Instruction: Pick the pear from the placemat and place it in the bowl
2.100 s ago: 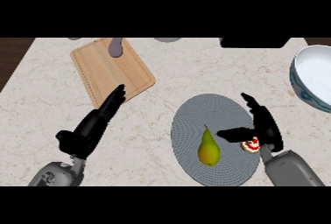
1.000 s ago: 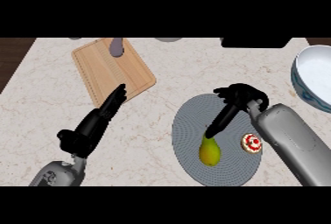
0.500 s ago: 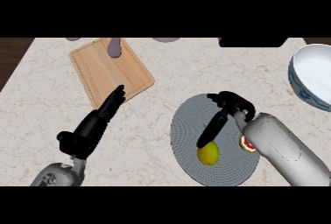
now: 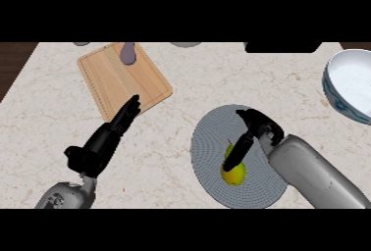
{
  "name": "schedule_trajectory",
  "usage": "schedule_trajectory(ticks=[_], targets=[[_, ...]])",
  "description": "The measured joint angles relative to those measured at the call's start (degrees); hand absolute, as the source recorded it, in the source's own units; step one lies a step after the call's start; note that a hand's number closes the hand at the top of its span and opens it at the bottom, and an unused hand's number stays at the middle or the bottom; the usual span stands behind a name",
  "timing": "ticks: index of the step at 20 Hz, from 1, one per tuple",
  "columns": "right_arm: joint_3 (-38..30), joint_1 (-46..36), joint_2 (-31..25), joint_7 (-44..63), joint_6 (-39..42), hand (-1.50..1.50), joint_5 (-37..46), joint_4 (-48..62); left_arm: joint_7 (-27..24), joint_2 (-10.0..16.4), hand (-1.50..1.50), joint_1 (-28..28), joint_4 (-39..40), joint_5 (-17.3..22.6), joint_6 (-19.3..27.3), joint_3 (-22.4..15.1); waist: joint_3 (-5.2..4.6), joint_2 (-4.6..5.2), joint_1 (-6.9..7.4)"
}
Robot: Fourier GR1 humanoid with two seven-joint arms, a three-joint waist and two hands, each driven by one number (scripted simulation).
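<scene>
fingers [image 4: 239,149] of your right hand [image 4: 257,127] lie straight on the pear [image 4: 233,175], not closed round it, on the placemat [image 4: 208,142], so grasp, lift and bowl [image 4: 349,86] are left to you.

The counter [image 4: 217,83] bears a cutting board [image 4: 119,86], round placemat [image 4: 208,147] and bowl [image 4: 334,98].

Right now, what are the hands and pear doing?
Left black hand open, resting at left. Right black hand open, touching yellow pear on round grey placemat. Nothing blocks white bowl.
</scene>
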Motion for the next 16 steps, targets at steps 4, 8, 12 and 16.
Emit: schedule_trajectory(ticks=[4, 8, 12, 16], targets=[[0.43, 0.83, 0.65, 0.36, -0.52, -1.5, 1.49, 0.74, -0.71, -0.38, 0.0, 0.18, 0.65, -0.42, -0.65, 0.33, 0.0, 0.01, 0.03], [0.6, 3.52, 1.49, -0.44, -0.86, -1.5, 2.48, 1.24, 1.12, -0.51, 0.0, 0.01, -0.89, -0.2, -1.06, 1.1, 0.02, 0.02, 0.05], [-0.03, 5.16, 2.41, -1.38, -1.07, -1.5, 3.8, 2.44, 1.41, -1.27, 0.0, 1.56, -2.34, -1.13, -1.12, 0.66, 0.03, 0.02, 0.18], [-0.63, 7.33, 3.02, -3.3, -1.21, -1.5, 5.76, 1.99, 1.82, -1.44, 0.0, 1.68, -2.6, -1.29, -1.97, 1.58, -0.07, -0.32, 0.29]])
